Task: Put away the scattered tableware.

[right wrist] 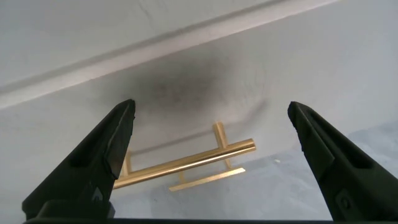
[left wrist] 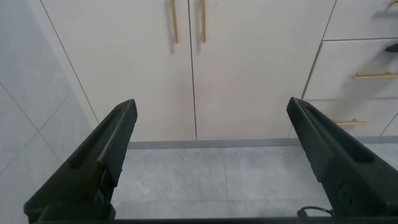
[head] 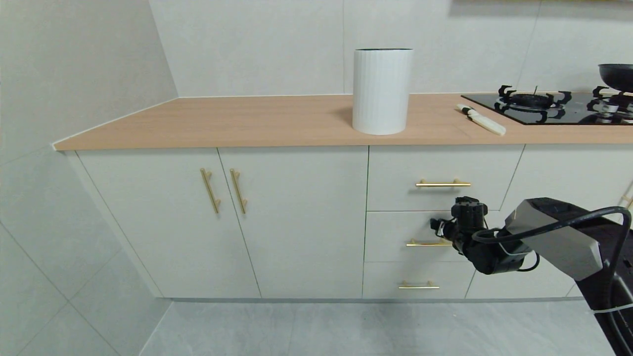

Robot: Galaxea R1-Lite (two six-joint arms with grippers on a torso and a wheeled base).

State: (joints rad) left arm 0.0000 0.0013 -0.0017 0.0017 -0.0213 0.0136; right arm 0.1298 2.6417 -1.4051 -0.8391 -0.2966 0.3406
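A cream-handled utensil (head: pixel 481 119) lies on the wooden countertop (head: pixel 247 121), just left of the stove. A tall white ribbed container (head: pixel 382 91) stands upright at the counter's middle. My right gripper (head: pixel 437 226) is low in front of the drawer stack, open, close to the middle drawer's gold handle (head: pixel 428 243). In the right wrist view the right gripper (right wrist: pixel 210 109) is open and the handle (right wrist: pixel 186 163) lies ahead between the fingers, untouched. My left gripper (left wrist: pixel 211 102) is open and holds nothing, hanging above the grey floor before the cabinet doors.
A black gas stove (head: pixel 554 106) with a dark pan (head: pixel 615 74) is at the counter's right end. Two cabinet doors with gold handles (head: pixel 223 190) sit left of three drawers; the top handle (head: pixel 442 184) and bottom handle (head: pixel 419 285) are free. A wall closes the left side.
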